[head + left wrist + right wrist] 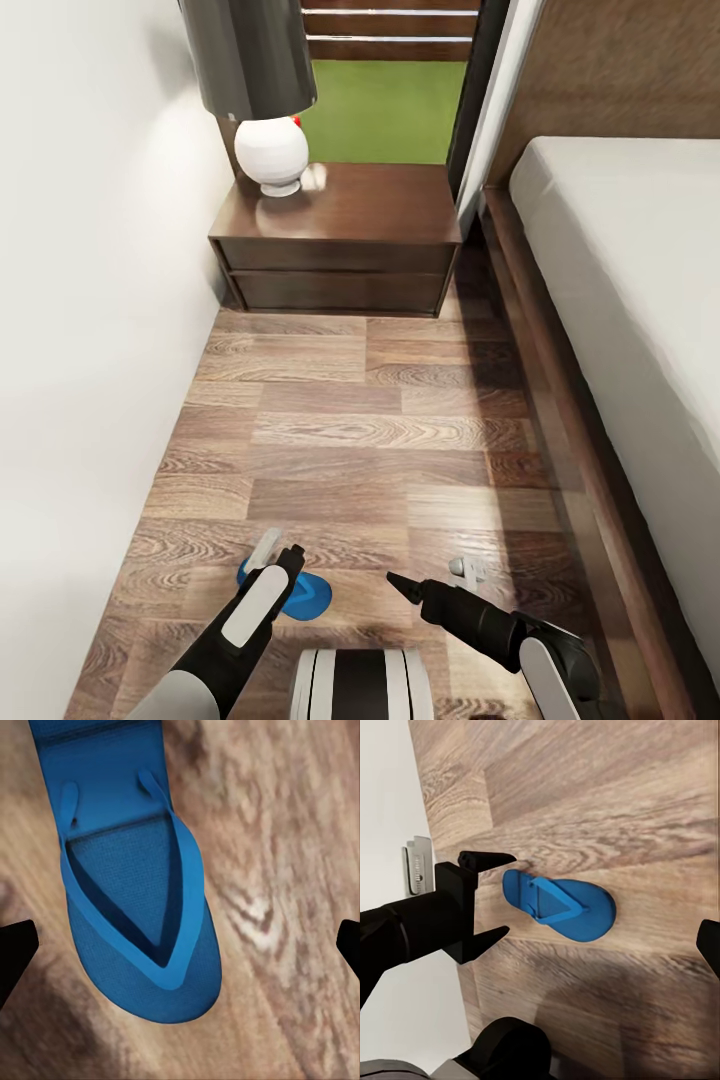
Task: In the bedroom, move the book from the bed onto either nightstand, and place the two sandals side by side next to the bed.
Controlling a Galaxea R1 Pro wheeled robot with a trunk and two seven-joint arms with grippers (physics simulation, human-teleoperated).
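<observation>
Sandal [139, 900]: one bright blue flip-flop lies flat on the wood floor [380, 440], strap up, in the aisle between the white wall [90, 330] and the bed [640, 300]; you have it right under your left hand.
Left hand [285, 557]: you hold it over the sandal with fingers spread wide and nothing between them; in its own wrist view the dark fingertips [15, 949] sit well to either side of the sole, so it looks set for a grip across the width.
Right hand [405, 583]: it hangs well above the floor to the right of the sandal, holding nothing; I judge it open, kept clear so the left can work.
Nightstand [335, 245]: it stands ahead by the headboard, a lamp [265, 90] on its top and no book.
Second sandal, book: I cannot place either.
</observation>
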